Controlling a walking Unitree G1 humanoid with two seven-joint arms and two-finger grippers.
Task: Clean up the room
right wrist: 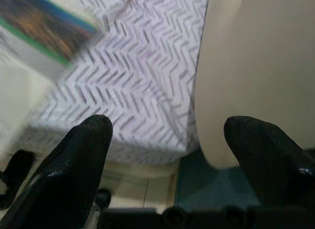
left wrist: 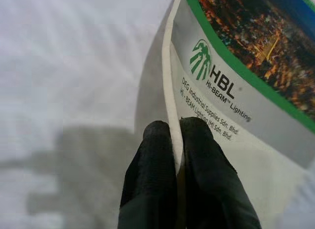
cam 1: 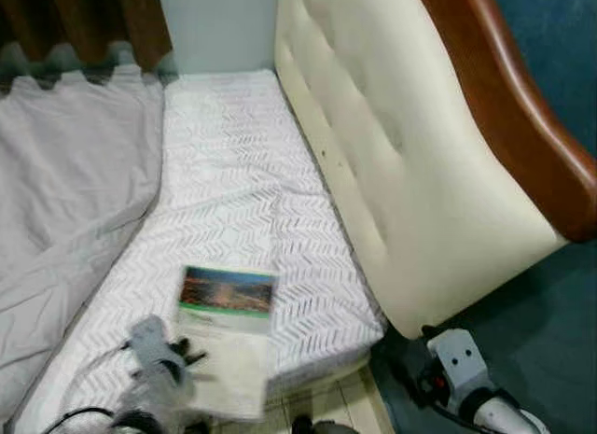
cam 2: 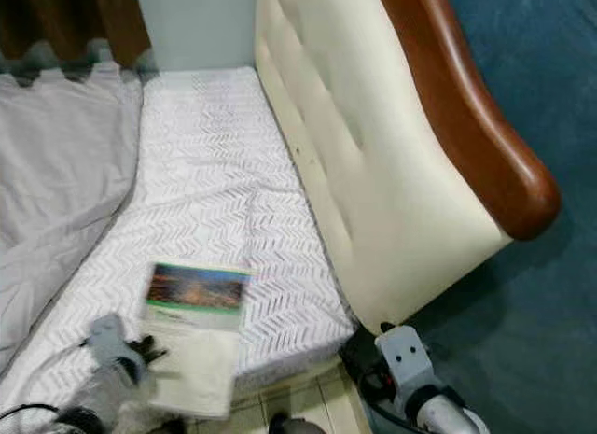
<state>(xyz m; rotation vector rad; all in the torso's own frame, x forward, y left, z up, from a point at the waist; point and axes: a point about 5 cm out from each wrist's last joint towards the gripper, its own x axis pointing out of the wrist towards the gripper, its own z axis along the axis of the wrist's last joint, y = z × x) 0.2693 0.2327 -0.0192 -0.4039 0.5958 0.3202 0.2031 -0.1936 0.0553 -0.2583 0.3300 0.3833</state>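
the left end effector [left wrist: 177, 128] is clamped on the edge of a booklet [cam 1: 227, 313], its two black fingers [left wrist: 150, 175] pressed together with the thin white page edge between them. the booklet sits at the near corner of the bed [cam 1: 242, 182], over the chevron-patterned mattress cover; whether it rests on the cover or is lifted off it cannot be determined. its cover shows a night city photograph, a green band and the printed marks "hbl hi-beam lighting". the lower part of the booklet is blurred in the head views, and the left arm there is smeared and partly cut off by the frame edge.

the right end effector [right wrist: 167, 133] has its fingers spread wide apart and grips nothing; it is low beside the bed corner, next to the cream padded headboard [cam 1: 410, 163]. a grey duvet [cam 1: 65, 191] covers the far left side of the bed and runs out of frame. brown curtains [cam 1: 84, 19] are cut off at the top.
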